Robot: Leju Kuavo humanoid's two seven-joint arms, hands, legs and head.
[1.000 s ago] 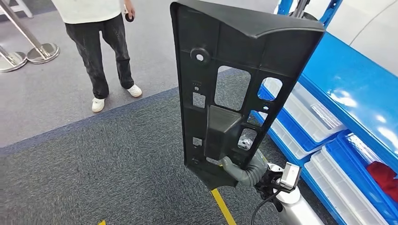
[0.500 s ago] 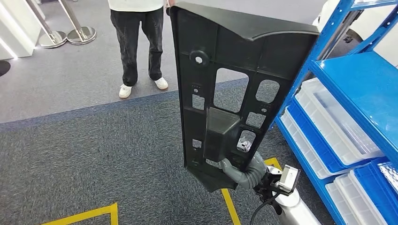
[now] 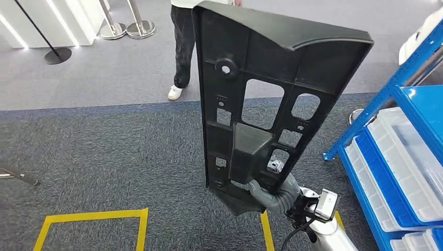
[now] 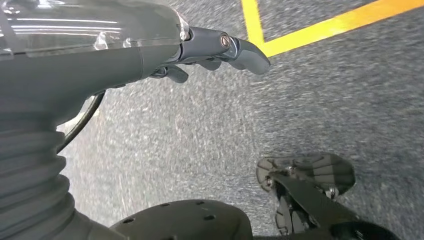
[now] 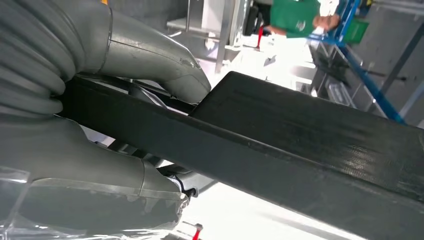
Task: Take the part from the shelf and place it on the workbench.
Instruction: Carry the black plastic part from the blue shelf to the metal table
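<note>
Part in hand, carry to the surface under way.

The left hand (image 4: 220,47) hangs over the carpet with fingers curled in, holding nothing. At 12 o'clock in the head view a person (image 3: 184,47) stands beyond the black part (image 3: 261,99), which rises upright from the right hand (image 3: 277,192) at 5 o'clock, whose fingers clamp its lower edge. The blue shelf (image 3: 412,99) lies at 3 o'clock. No workbench is in sight, so the robot should keep the tall panel steady, clear of shelf and person, while walking.
</note>
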